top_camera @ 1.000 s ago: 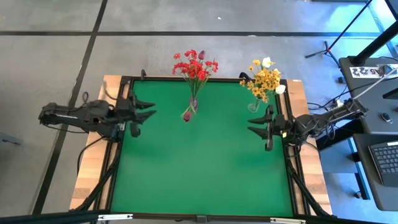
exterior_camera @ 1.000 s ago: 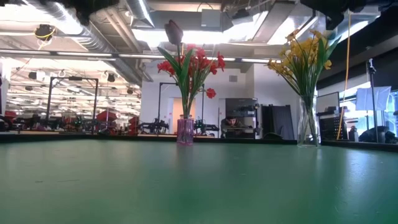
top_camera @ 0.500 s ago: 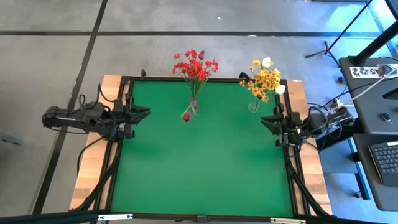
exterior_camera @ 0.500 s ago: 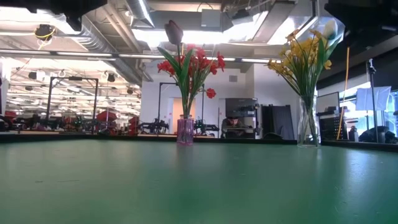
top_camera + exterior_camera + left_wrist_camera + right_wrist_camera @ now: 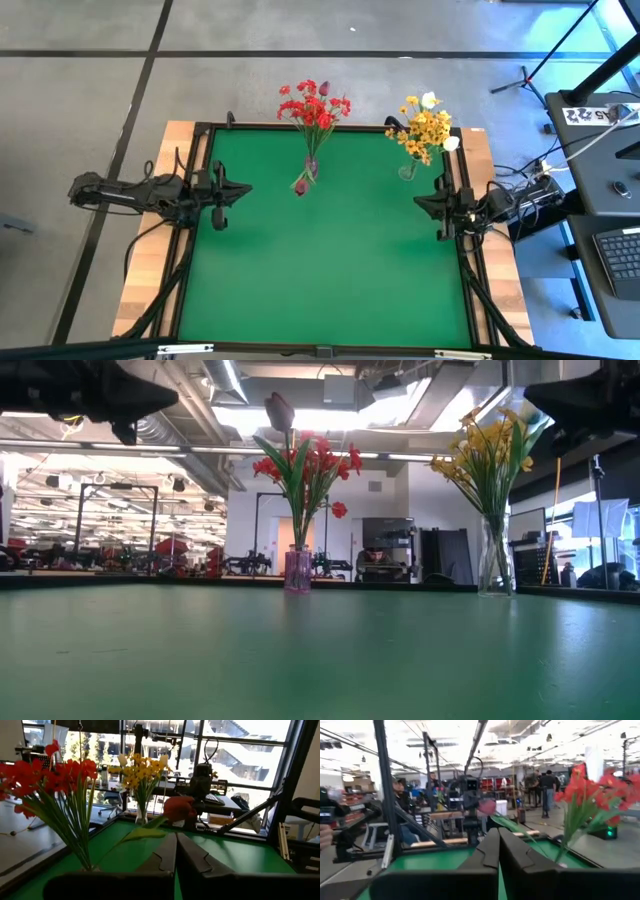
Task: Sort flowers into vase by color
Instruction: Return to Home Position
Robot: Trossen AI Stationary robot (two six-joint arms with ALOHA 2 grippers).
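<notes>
Layout: red flowers (image 5: 315,108) with one dark red bud (image 5: 279,408) stand in pink vase (image 5: 297,572) at far edge of green table (image 5: 320,270); yellow-orange flowers (image 5: 425,126) with white buds (image 5: 430,100) stand in clear vase (image 5: 497,565) at far right corner; vases upright, well apart. Left gripper (image 5: 243,189) at left table edge, fingers pressed together, empty; right gripper (image 5: 418,203) at right edge near clear vase, fingers likewise clenched on nothing.

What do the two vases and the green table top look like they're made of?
Pink vase: see-through tinted glass or plastic, with a glossy surface.
Clear vase: colourless and see-through with shiny edges, likely glass.
Table top: even green mat, perhaps felt or rubber, fairly matte.
</notes>
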